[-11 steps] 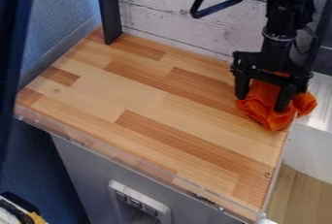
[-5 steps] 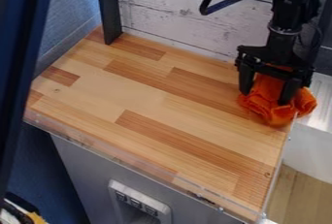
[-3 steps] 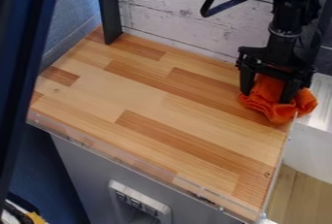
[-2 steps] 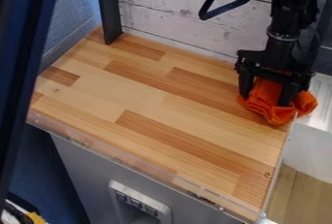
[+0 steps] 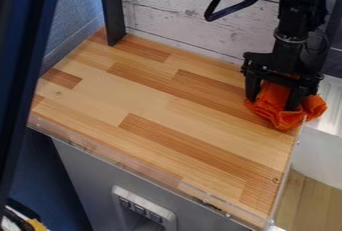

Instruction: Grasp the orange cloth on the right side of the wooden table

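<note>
The black gripper hangs over the right back part of the wooden counter, its fingers spread apart. A crumpled orange cloth lies at the counter's right edge, partly between and partly behind the fingers. One finger stands at the cloth's left side, while the other is in front of its middle. Part of the cloth is hidden by the gripper.
The wooden counter has a clear raised strip along its front. White planks stand behind, with a dark post at the back left. A pale metallic surface adjoins on the right.
Since the earliest frame, my gripper has risen slightly and shifted a little right; lately it has dipped slightly. The cloth has stayed in about the same place. The dark blue bar at left has shifted right.
</note>
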Tool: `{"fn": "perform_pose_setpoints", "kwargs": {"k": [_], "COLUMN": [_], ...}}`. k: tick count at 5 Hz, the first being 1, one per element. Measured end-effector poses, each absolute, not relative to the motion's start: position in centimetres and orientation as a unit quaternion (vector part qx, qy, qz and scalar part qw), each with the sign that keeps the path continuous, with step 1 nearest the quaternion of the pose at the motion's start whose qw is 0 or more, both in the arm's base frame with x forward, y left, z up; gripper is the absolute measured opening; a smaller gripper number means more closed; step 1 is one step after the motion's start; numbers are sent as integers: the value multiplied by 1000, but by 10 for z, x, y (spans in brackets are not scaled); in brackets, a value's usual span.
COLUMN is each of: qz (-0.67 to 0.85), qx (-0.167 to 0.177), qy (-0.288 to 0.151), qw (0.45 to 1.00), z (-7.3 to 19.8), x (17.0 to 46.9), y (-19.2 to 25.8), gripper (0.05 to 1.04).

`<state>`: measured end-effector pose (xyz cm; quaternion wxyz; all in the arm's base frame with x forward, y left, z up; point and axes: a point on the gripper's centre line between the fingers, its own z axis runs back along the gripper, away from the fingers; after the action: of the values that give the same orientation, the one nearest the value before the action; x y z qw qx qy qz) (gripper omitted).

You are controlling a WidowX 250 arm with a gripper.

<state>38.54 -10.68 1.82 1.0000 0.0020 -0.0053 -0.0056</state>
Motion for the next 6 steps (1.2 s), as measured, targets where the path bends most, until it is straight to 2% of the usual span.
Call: {"fn": "perform_pose_setpoints", "kwargs": {"k": [3, 6], "qz": [-12, -13], "qx": [5, -1], "qy": [1, 3], "qw": [1000, 1000], "z": [19, 14], "x": [391, 382], "y": [-107, -108], "gripper": [997, 999]}}
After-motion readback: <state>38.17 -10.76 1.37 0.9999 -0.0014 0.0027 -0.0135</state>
